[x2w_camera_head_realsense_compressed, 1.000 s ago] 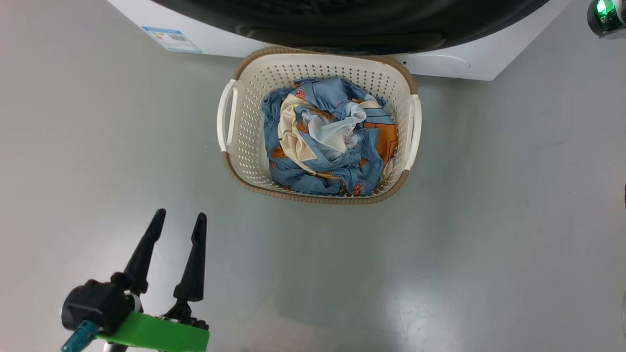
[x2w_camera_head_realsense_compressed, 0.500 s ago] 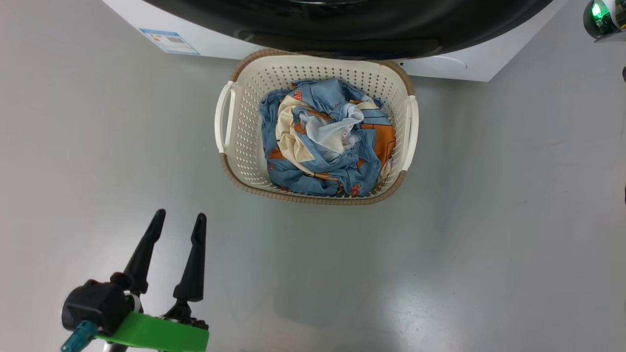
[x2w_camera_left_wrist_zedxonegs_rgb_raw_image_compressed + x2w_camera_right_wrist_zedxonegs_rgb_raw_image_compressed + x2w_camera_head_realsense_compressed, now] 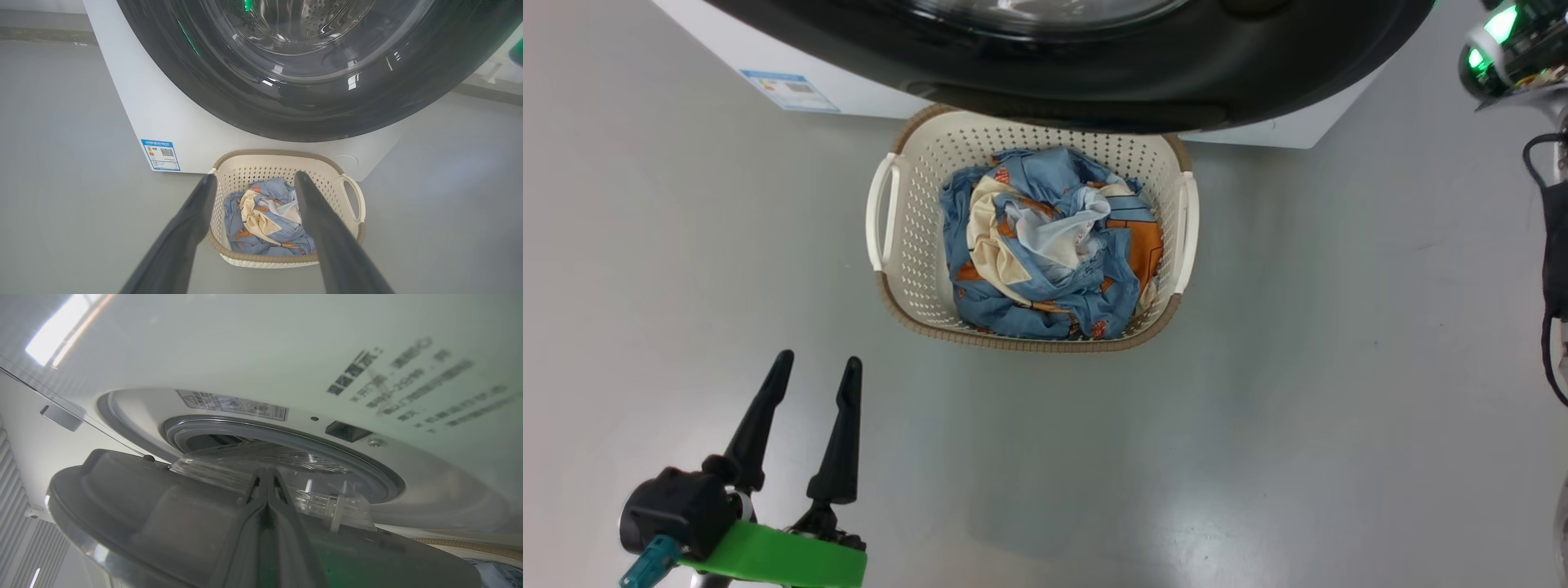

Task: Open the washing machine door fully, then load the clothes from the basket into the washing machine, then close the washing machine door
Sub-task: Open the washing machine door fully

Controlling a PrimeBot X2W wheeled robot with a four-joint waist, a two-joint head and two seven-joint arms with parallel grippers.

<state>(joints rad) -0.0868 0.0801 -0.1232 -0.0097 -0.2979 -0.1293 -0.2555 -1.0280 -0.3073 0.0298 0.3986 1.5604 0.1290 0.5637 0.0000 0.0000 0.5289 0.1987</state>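
Left gripper (image 3: 818, 359) sits at the lower left of the head view over the bare grey floor (image 3: 1339, 367). Its jaws are spread wide with nothing between them, well apart from the basket (image 3: 907, 253). In the left wrist view both fingers (image 3: 327, 228) point toward the basket.

Basket is on the floor right in front of the washing machine (image 3: 866, 94). Cream perforated walls, brown rim, a handle on each side. The clothes (image 3: 1045, 245) are all inside in one bunched heap: light blue with orange-brown prints, cream and white cloth on top near the middle. Nothing hangs over the rim.

Washing machine door (image 3: 1217, 73): the wide glossy black rim overhangs the basket's far edge in the head view. The left wrist view shows the perforated drum (image 3: 327, 16) through the glass. Blue label sticker (image 3: 788, 88) is low on the white front, left of the basket.

Right gripper (image 3: 266, 473): jaws pressed together, pinching nothing. In the right wrist view the tips lie at the door's inner side by the clear glass bowl (image 3: 310, 498); touching or not, can't tell. Door is ajar, swung partway out, with the grey gasket ring (image 3: 245, 426) and the open mouth behind it. A dark latch slot (image 3: 347, 431) is on the white front beside the ring.
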